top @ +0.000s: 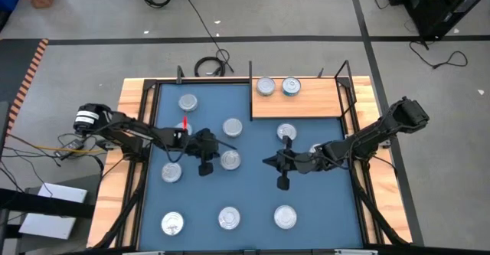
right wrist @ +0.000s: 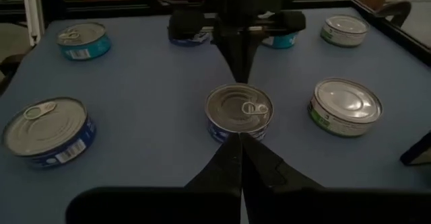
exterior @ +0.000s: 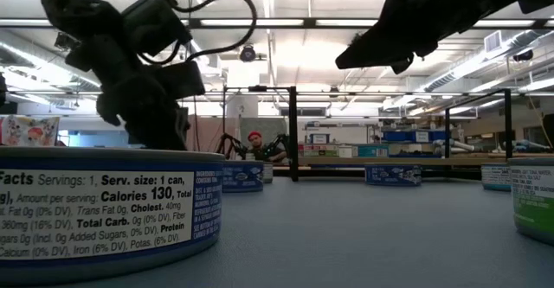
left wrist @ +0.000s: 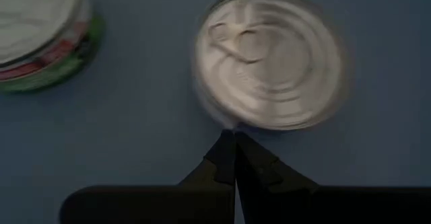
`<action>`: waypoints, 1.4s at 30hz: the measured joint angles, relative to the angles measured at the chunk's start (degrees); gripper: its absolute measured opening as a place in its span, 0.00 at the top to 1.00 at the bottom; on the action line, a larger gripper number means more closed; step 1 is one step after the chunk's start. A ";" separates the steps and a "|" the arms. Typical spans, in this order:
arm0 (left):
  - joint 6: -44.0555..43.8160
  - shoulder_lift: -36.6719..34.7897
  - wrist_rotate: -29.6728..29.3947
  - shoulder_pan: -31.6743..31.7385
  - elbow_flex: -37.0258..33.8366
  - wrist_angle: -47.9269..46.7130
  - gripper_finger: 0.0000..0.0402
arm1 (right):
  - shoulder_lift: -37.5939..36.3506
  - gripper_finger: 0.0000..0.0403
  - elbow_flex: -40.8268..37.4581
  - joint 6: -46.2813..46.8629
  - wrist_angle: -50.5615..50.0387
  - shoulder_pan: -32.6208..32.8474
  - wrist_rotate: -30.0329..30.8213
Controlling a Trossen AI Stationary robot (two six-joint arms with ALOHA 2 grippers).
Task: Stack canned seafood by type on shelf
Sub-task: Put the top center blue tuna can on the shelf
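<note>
Several tins with silver lids stand on the blue mat [top: 253,194]. Two tins [top: 265,86] [top: 291,86] stand on the wooden shelf [top: 314,102] at the far right. One blue-labelled tin [top: 230,160] [right wrist: 239,109] sits mid-mat between both grippers. My left gripper [top: 217,154] [left wrist: 234,135] is shut and points down at this tin's left rim [left wrist: 232,120]. My right gripper [top: 266,161] [right wrist: 240,140] is shut and hovers right of the tin, pointing left at it, a short gap away. A green-labelled tin [left wrist: 40,42] [right wrist: 345,106] stands close by. My left gripper's shut fingertips [left wrist: 225,143] come from above at the rim of the middle tin [left wrist: 232,120], on its left side. I cannot tell whether they touch it. The tin stands flat on the mat.
Black frame posts [top: 251,79] [top: 348,75] rise at the shelf's ends, and a black rail borders the mat. Other tins lie along the near edge [top: 229,218] [top: 285,217] [top: 172,223] and at the far left [top: 187,102]. One tin [exterior: 104,206] stands close to the low camera.
</note>
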 joint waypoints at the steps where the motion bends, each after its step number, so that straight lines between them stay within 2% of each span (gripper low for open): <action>1: -0.81 0.00 0.22 -0.67 -0.25 0.80 0.98 | 0.00 0.98 0.02 0.02 0.00 -0.03 -0.32; 8: -2.56 1.18 0.22 -4.29 -0.57 7.78 0.98 | 0.03 0.98 0.13 3.54 0.47 -1.64 -4.88; 10: -2.12 1.27 0.15 -4.55 -0.42 7.25 0.98 | 1.10 0.98 0.19 3.91 1.79 -2.06 -5.31; 16: 1.10 -2.33 -4.37 -3.43 0.50 6.63 0.98 | 10.39 0.98 5.38 3.14 1.99 -2.47 -7.41; 22: 1.20 -3.03 -2.18 0.38 0.17 5.63 0.98 | 19.81 0.98 14.89 0.37 -3.95 -2.55 -10.15; 30: 2.96 0.47 0.18 2.01 0.11 10.07 0.98 | 26.94 0.98 22.58 -1.99 -7.58 -3.25 -11.43; 42: 3.65 6.51 0.25 2.77 0.19 16.32 0.98 | 31.69 0.98 24.26 1.11 -6.61 -7.31 -15.71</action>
